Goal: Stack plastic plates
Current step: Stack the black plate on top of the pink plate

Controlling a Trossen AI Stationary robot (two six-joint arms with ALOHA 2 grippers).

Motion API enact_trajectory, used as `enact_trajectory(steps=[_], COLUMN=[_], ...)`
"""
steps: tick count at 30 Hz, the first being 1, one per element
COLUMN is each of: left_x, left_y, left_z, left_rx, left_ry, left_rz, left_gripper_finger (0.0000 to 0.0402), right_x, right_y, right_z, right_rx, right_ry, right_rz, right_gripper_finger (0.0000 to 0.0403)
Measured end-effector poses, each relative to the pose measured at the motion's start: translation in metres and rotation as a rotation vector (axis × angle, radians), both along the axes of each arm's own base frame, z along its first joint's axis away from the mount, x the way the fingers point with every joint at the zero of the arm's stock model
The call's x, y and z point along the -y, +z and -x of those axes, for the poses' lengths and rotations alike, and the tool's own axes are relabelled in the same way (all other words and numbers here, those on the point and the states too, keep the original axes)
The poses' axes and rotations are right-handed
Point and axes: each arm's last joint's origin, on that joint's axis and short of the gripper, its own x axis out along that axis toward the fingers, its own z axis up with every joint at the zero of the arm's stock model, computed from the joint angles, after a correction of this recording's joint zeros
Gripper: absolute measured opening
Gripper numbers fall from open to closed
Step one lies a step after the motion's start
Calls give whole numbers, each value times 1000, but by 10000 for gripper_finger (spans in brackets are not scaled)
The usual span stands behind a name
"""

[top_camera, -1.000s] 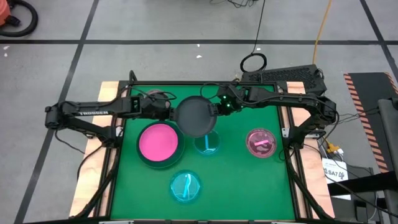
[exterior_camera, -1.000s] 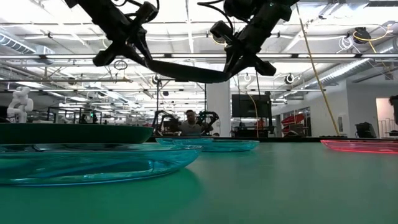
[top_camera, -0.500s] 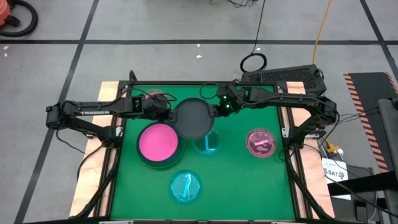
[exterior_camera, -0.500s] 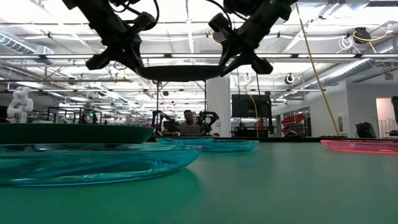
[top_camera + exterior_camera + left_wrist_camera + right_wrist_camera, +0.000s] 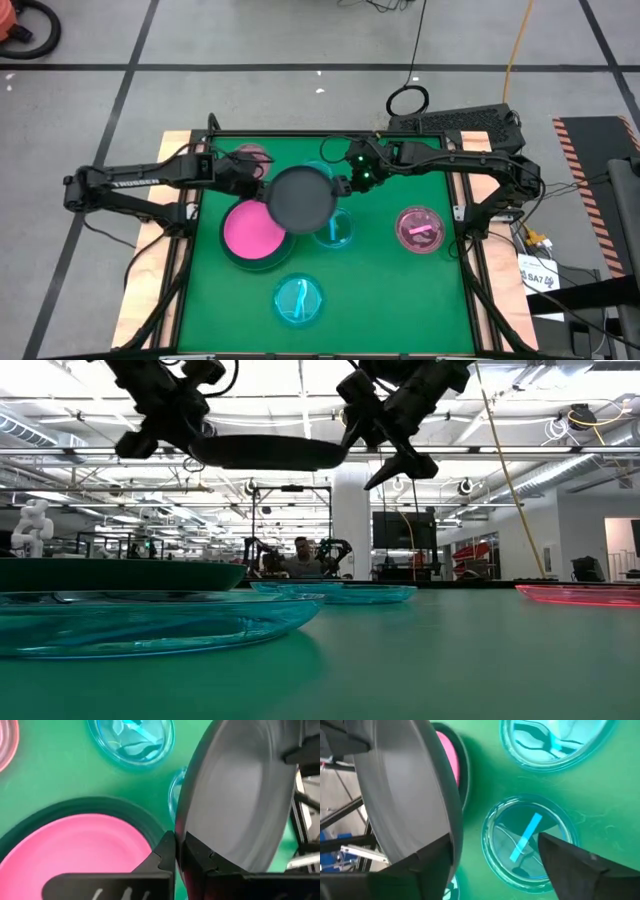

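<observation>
A dark grey plate [image 5: 300, 197] hangs in the air over the middle of the green table, with my left gripper [image 5: 262, 187] shut on its left rim. My right gripper [image 5: 343, 186] stands open at the plate's right rim. Below and to the left, a bright pink plate [image 5: 252, 230] lies inside a second dark grey plate [image 5: 226, 258] on the table. Small cyan plates lie at the centre [image 5: 334, 230] and the near side [image 5: 298, 300]. Small translucent pink plates lie at the right [image 5: 418, 229] and the far left [image 5: 250, 157]. My left gripper pinches the dark grey plate's rim [image 5: 186, 831] between its two fingers, on the side toward the table's left. The fingers come in slanting steeply down from the left. The plate is lifted clear and sits close to level [image 5: 265, 452]. My right gripper has its fingers [image 5: 427, 855] spread beside the plate's right rim [image 5: 451, 815]; I cannot tell whether one finger touches it.
The green table has a raised black frame [image 5: 300, 134] and wooden margins. Both arms reach in from the far corners and meet over the middle. Bare green table [image 5: 380, 300] lies at the near right. In the low view, a person sits far behind the table [image 5: 303, 555].
My right gripper has opened and let go of the dark grey plate's right rim. My left gripper has carried the plate a little toward the table's left and near side. The plate, which sagged between the two grippers, now sits nearly level.
</observation>
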Motion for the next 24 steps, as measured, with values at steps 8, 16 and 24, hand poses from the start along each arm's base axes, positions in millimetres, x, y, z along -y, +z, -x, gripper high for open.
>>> enact_trajectory(steps=[8,16,24], left_x=[7,9,5], left_y=[-2,-6,-11], left_z=[22,35,47], left_rx=[-133,-238,-383], left_ry=[-99,-141,-231], left_rz=[23,-7,-76], left_gripper_finger=[10,10,10], right_x=[1,-1,-9], right_y=[-8,-9,-10], right_z=[8,13,13], right_rx=[-103,-136,-154], right_ry=[23,79,163], right_rz=[12,15,41], right_gripper_finger=[301,302,302])
